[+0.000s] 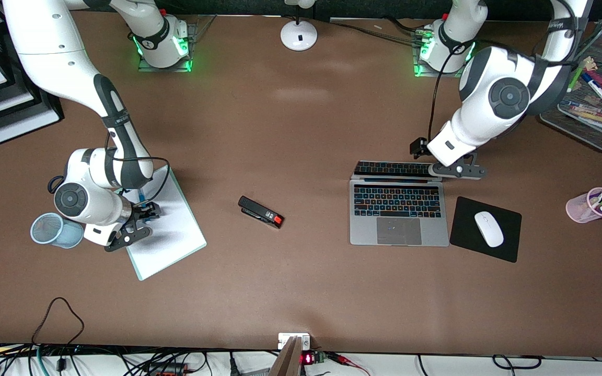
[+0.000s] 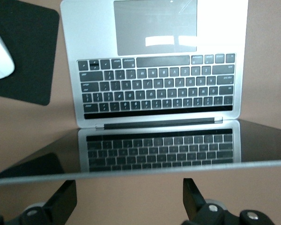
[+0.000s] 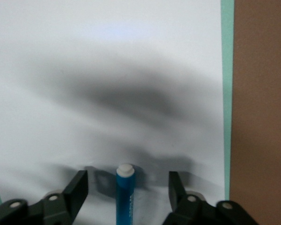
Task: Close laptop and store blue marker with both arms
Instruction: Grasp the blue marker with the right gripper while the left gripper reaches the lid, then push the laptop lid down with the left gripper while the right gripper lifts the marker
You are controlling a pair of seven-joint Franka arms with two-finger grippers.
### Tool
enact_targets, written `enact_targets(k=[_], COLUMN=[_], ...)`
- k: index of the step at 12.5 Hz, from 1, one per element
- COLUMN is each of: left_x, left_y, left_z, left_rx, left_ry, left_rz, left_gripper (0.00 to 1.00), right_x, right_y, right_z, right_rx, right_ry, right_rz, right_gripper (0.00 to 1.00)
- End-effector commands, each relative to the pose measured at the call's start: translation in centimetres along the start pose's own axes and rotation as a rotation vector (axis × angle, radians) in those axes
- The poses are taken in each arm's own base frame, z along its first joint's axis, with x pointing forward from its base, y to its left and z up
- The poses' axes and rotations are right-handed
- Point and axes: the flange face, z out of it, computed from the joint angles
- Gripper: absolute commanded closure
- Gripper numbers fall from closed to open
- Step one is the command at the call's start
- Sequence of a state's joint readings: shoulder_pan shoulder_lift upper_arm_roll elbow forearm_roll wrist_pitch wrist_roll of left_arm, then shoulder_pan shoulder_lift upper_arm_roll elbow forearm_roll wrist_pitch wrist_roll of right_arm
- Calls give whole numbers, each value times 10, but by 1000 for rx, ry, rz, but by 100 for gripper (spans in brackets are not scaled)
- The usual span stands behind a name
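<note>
Lowest on the table, the whiteboard [image 1: 168, 230] holds the blue marker [image 3: 125, 197], lengthwise between the right gripper's [image 3: 127, 187] spread fingers. Left gripper [image 2: 129, 197], fingers apart, straddles the laptop's [image 1: 399, 214] lid edge.

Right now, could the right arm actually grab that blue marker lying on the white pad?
Probably yes. The right gripper hangs just over the white pad, its fingers open on either side of the blue marker, and nothing lies between them and it.
</note>
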State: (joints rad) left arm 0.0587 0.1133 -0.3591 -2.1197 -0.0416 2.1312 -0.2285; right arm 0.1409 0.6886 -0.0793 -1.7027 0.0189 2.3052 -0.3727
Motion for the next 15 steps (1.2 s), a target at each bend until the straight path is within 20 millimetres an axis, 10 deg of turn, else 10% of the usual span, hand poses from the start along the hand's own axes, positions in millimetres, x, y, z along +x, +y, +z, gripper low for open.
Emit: enact_targets(k=[1,8,15], left_x=[14,49,77], left_y=[9,23,25], left_z=[15,3,41], left_rx=[-37,-72,-117], left_ry=[9,58,99], left_rz=[2,17,13], left_gripper=[0,0,0], right_x=[-2,-2,1], right_y=[-3,-4,-2], right_z=[-2,-1,-22], right_rx=[8,9,0], right_ry=[15,12,43], right_rz=[-12,-13,-14], right_gripper=[46,72,91])
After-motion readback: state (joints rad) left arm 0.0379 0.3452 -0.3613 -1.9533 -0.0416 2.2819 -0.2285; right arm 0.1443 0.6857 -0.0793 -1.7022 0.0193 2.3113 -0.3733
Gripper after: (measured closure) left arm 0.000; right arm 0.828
